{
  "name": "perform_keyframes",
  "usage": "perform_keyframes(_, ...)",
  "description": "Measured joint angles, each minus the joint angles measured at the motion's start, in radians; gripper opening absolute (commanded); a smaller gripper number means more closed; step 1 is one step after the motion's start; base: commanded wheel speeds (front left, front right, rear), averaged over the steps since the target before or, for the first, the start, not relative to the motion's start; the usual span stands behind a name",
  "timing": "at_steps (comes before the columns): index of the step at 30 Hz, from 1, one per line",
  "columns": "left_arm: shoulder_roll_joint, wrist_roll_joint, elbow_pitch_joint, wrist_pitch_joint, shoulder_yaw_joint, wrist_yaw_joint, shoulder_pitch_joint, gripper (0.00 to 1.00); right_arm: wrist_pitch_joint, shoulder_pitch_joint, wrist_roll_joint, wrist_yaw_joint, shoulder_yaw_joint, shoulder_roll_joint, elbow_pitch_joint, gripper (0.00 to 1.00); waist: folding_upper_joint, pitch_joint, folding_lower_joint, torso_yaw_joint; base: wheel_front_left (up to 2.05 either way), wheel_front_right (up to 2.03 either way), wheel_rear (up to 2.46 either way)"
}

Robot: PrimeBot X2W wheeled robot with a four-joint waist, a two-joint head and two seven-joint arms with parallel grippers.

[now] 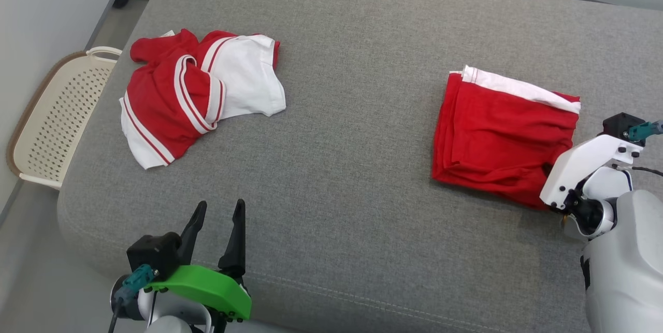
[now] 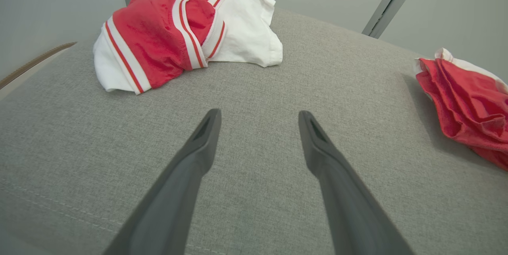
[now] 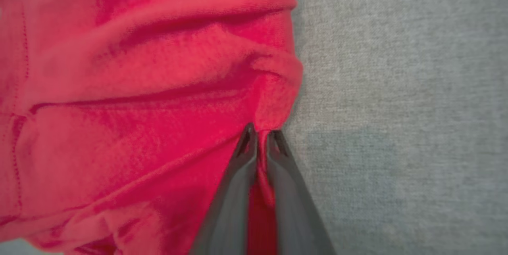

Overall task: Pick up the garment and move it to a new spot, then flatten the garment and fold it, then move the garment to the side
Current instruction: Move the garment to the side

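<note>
Right end effector [image 3: 260, 134] has only a small tuck at the corner of the folded red cloth garment with a white band [image 1: 497, 131], which lies at the right of the head view on the grey upholstered bench [image 1: 352, 167]. I judge a one-corner pull could peel the layers apart or let the cloth slip free. Its fingers are nearly pressed together, pinching that red edge. Left end effector [image 1: 220, 203] is at lower left, spread wide and empty.
</note>
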Motion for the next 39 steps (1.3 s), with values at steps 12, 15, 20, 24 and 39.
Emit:
perform_keyframes(12,-0.002,-0.002,0.006,-0.009,0.006,0.000,-0.008,1.00,0.007,-0.019,0.013,0.000,0.142,-0.038,0.000,0.00,0.0000,-0.002,0.0000,-0.034,0.00,0.00,0.00)
perform_keyframes(15,-0.002,-0.004,0.005,-0.010,0.006,0.000,-0.010,1.00,0.021,-0.020,0.039,0.000,0.214,-0.076,-0.010,0.00,0.0000,-0.002,0.0000,-0.057,0.00,0.00,0.00)
perform_keyframes(20,-0.002,-0.005,0.006,-0.011,0.006,-0.001,-0.021,1.00,0.032,-0.034,0.096,0.000,0.329,-0.145,-0.026,0.00,0.0000,-0.001,0.0000,-0.106,0.00,0.00,0.00)
perform_keyframes(24,-0.002,-0.004,0.006,-0.013,0.008,-0.001,-0.024,1.00,0.029,-0.048,0.146,0.000,0.405,-0.198,-0.030,0.00,0.0000,0.001,0.0000,-0.152,0.00,0.00,0.00)
perform_keyframes(39,0.039,0.019,-0.028,0.011,0.003,0.001,-0.071,1.00,-0.120,-0.214,0.252,0.001,0.680,-0.372,0.070,0.00,0.0000,0.059,0.0000,-0.350,0.00,0.00,0.00)
